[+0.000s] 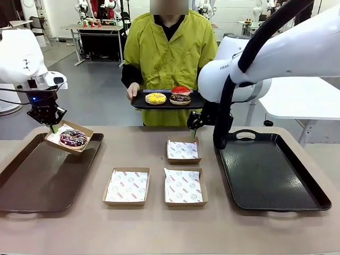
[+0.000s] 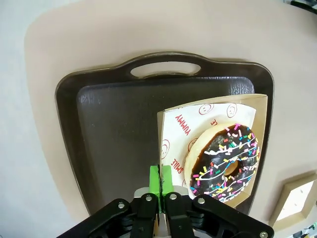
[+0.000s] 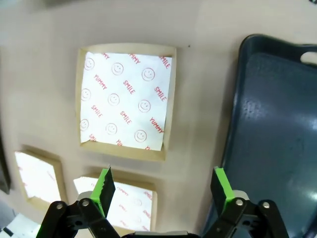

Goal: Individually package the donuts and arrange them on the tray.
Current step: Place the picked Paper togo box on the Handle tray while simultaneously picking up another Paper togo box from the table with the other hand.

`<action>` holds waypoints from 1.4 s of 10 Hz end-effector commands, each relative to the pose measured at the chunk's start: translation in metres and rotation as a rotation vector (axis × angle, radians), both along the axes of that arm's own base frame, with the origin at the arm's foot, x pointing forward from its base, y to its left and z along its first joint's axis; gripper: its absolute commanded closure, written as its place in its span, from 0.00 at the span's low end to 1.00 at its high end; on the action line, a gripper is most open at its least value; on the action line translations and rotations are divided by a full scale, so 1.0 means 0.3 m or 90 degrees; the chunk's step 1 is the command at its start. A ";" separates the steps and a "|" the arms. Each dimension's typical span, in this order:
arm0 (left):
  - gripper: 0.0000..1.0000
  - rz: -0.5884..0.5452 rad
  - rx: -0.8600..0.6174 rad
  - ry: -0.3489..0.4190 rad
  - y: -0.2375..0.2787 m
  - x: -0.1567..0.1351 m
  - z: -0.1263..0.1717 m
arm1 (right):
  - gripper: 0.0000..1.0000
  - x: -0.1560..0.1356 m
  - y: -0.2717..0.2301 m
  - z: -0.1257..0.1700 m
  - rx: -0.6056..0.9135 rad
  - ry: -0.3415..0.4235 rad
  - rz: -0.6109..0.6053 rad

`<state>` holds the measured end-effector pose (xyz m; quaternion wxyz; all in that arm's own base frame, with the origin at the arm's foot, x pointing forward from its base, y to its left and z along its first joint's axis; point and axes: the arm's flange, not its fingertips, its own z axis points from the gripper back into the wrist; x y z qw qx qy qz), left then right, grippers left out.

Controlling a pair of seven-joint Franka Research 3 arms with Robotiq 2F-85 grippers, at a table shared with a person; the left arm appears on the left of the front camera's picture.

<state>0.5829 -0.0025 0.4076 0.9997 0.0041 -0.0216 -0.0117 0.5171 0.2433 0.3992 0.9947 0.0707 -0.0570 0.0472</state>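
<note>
Left claw [image 2: 160, 177]: green pads pressed together on the rim of a shallow cardboard box [image 2: 247, 105] (paper liner printed with red smileys). The box is tilted over the far right corner of the dark, matte left tray [image 1: 26, 186]. Inside it lies the purple-brown donut [image 2: 229, 162], a glossy ring with coloured sprinkles and white drizzle.

Right claw [image 3: 163, 184]: spread wide, nothing between the pads, hanging above a square lined box [image 3: 124, 101] on the tan counter [image 1: 159, 228], beside the glossy black right tray [image 1: 276, 175].

A person's hand [image 1: 133, 90] holds a small black tray [image 1: 139, 102] carrying the yellow-iced donut [image 1: 155, 98], red-glazed donut [image 1: 181, 90] and chocolate donut [image 1: 180, 99].
</note>
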 end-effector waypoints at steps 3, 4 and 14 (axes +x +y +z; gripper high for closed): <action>0.99 -0.019 -0.015 0.009 -0.004 0.025 -0.039 | 0.00 0.051 0.085 -0.116 -0.021 -0.003 -0.017; 0.99 -0.016 -0.016 0.010 -0.007 0.026 -0.044 | 0.00 0.059 0.094 -0.134 -0.021 -0.007 -0.020; 0.99 0.037 -0.034 0.005 -0.010 0.014 -0.074 | 0.00 0.090 0.067 -0.210 -0.022 -0.017 -0.039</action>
